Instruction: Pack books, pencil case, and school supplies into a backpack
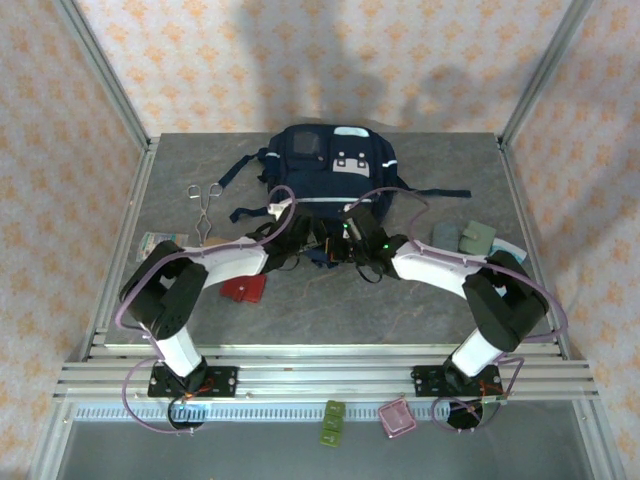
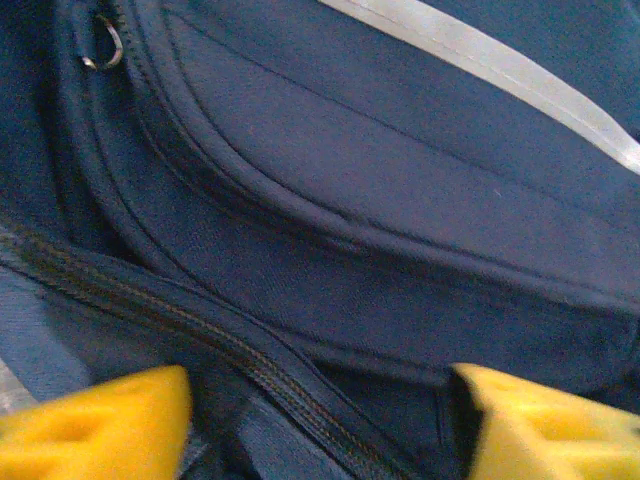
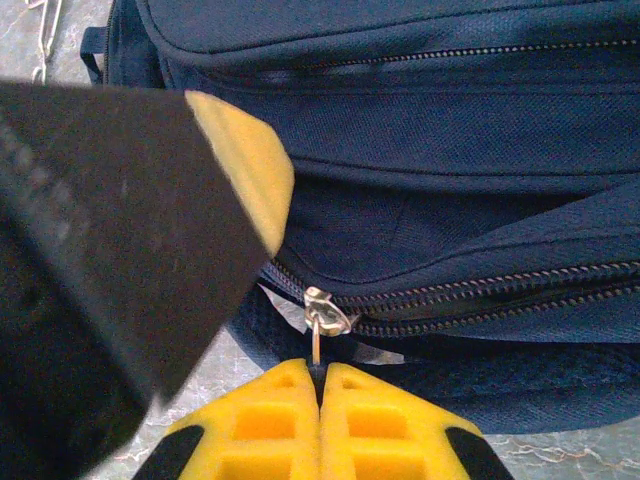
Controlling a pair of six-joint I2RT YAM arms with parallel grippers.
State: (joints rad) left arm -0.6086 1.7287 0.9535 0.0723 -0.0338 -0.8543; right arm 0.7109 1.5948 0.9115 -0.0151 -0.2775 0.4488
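- Zipper pull: I am pinching its ring in the right gripper, jaws pressed together on it; the zipper track is running rightward from the pincer across the backpack.
- Left gripper: I am hovering it, jaws apart and gripping nothing, with backpack fabric just ahead.

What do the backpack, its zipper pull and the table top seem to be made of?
The backpack: woven synthetic fabric, likely nylon or polyester, matte navy; a fine weave and stitched seams show. The zipper pull: metal, silvery and shiny, with bright glints. The table top: grey, marbled like stone, though it may be a printed laminate or mat.
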